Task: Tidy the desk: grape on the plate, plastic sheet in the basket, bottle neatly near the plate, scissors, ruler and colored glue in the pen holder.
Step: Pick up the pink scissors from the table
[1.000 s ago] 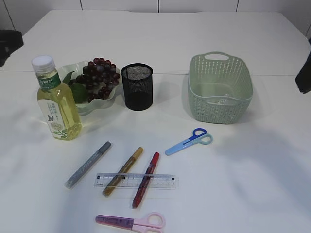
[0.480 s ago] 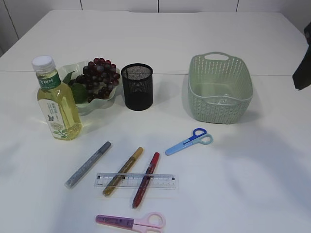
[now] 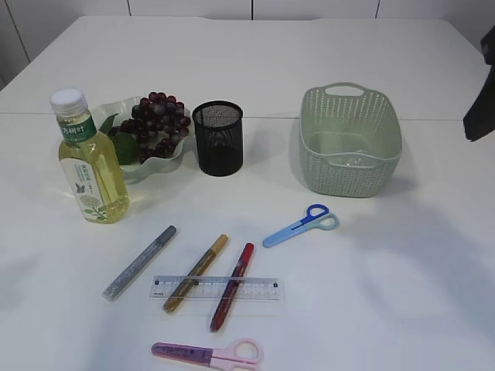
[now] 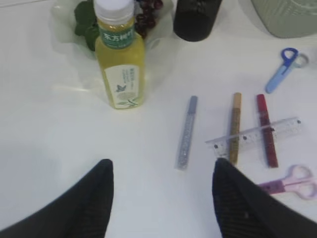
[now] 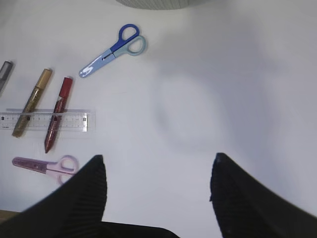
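Open tabletop stretches to the right of the blue scissors (image 3: 301, 225) and in front of the basket (image 3: 350, 141), while glue pens under a clear ruler (image 3: 216, 288) crowd the near left, behind them the bottle (image 3: 87, 161) and pen holder (image 3: 217, 137).

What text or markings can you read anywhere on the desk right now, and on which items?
Bottle, green neck band: white characters, too blurred to read.
Bottle, white front label: a small plant picture and lines of print, too small to read.
Clear ruler: scale marks visible, numbers too small to read.
Glue pens, both scissors, pen holder, basket: no text visible.
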Tool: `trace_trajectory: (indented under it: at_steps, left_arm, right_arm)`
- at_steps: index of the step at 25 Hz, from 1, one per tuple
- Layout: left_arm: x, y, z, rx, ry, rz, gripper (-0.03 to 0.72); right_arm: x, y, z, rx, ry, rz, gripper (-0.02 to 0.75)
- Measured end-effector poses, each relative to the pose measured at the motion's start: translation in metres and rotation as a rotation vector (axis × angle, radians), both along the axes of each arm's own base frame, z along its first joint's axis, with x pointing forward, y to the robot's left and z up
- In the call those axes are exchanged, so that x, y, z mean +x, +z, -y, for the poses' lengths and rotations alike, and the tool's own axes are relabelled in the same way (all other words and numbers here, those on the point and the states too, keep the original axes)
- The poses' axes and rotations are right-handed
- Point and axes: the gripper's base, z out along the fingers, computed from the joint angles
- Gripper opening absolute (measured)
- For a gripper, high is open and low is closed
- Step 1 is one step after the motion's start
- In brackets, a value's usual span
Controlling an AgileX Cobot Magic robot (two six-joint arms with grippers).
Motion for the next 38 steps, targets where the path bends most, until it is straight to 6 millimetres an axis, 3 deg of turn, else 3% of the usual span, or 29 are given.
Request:
trace_trajectory:
  at_steps: [6,15,21,30,35,38]
  left_arm:
    - [-0.006,-0.004,0.005,0.019,-0.093,-0.064,0.457]
    - [-0.010,-0.007,0.006,0.063,-0.154,-0.097,0.456]
    - [-0.011,0.004,0.013,0.045,-0.193,-0.067,0.456]
    - [0.002,0.022,0.037,0.039,-0.316,-0.125,0.449]
    - [0.011,0.019,0.055,0.057,-0.394,-0.178,0.438]
    - [0.017,0.015,0.067,0.069,-0.435,-0.209,0.436]
  right_arm:
    - [0.001,-0.001,-0.001,0.028,-0.036,-0.015,0.512]
    - [0.019,-0.019,-0.001,-0.029,-0.047,-0.078,0.512]
    - [0.022,-0.022,0.001,-0.067,-0.033,-0.082,0.512]
    - [0.031,-0.033,-0.005,-0.009,-0.087,-0.142,0.511]
    - [0.042,-0.048,-0.006,-0.012,-0.083,-0.194,0.529]
    - [0.048,-0.052,0.007,0.004,-0.113,-0.209,0.515]
